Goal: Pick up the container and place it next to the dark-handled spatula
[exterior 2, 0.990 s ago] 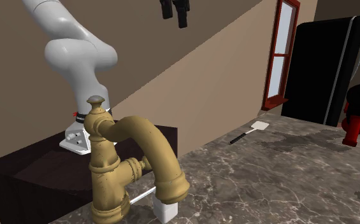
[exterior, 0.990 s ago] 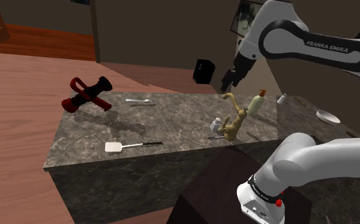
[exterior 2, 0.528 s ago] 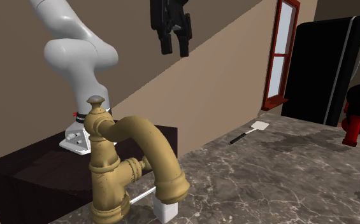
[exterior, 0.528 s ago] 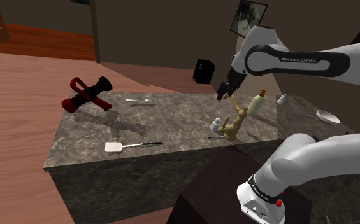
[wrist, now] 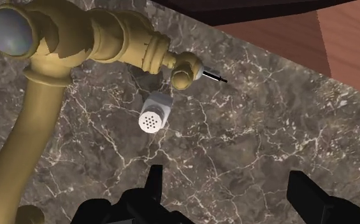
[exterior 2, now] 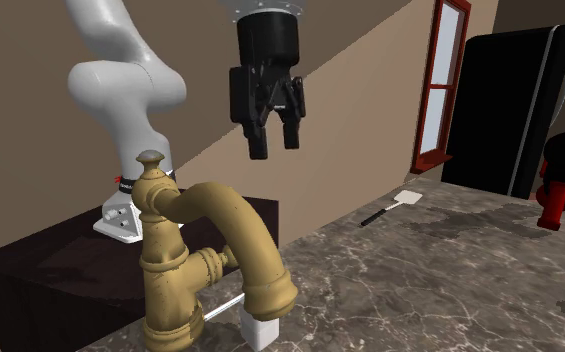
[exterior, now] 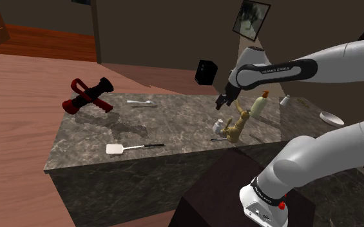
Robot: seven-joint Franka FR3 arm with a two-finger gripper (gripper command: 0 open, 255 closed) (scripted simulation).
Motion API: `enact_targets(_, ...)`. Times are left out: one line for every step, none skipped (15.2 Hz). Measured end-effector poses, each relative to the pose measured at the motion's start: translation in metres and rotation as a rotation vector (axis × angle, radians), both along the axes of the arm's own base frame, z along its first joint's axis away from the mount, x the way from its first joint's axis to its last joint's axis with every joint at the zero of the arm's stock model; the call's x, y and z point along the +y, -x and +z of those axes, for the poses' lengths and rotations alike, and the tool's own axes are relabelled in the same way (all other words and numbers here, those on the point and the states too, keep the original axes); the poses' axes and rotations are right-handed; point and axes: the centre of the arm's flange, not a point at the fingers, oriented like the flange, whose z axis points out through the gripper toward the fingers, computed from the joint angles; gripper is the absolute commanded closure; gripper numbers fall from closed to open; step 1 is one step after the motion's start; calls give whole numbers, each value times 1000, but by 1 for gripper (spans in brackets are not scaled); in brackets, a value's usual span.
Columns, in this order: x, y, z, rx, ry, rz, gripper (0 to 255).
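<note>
Gripper (exterior 2: 273, 142) hangs above the faucet (exterior 2: 205, 250), wide open, empty — shaker (wrist: 154, 114) beside the faucet not yet grasped; carry to spatula (exterior: 135, 148) undone

The tabletop (exterior: 174, 126) is dark grey stone with pale marble-like veins and a faint polished sheen. The faucet (exterior 2: 210, 260) looks like smooth brass-coloured metal with a soft gloss, and the small container (wrist: 154, 111) is plain pale grey and matt. The claw (exterior 2: 273, 146) is matt black; the floor (exterior: 19, 129) is reddish wood planking.
</note>
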Motion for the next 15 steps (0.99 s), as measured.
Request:
enact_targets(-6,-1,-10,1,-1,-6,0)
enact_targets(-13,-2,-21,3,-2,-12,0)
enact_targets(-17,-5,-33,4,-4,-17,0)
enact_targets(-25,-5,-44,5,-6,-23,0)
enact_targets(-31,-6,-55,6,-7,-29,0)
enact_targets(-41,-9,-68,7,-8,-35,0)
enact_targets(-47,-11,-79,8,-9,-41,0)
enact_targets(-54,-11,-89,10,-11,-47,0)
enact_targets(-63,-12,-103,12,-12,-53,0)
enact_targets(-70,-13,-113,13,-13,-58,0)
enact_targets(-75,-16,-123,14,-14,-63,0)
enact_targets(-80,-17,-130,14,-14,-66,0)
enact_targets(-82,-18,-136,15,-14,-68,0)
enact_targets(-84,-17,-140,15,-13,-69,0)
enact_targets(-84,-18,-146,15,-13,-70,0)
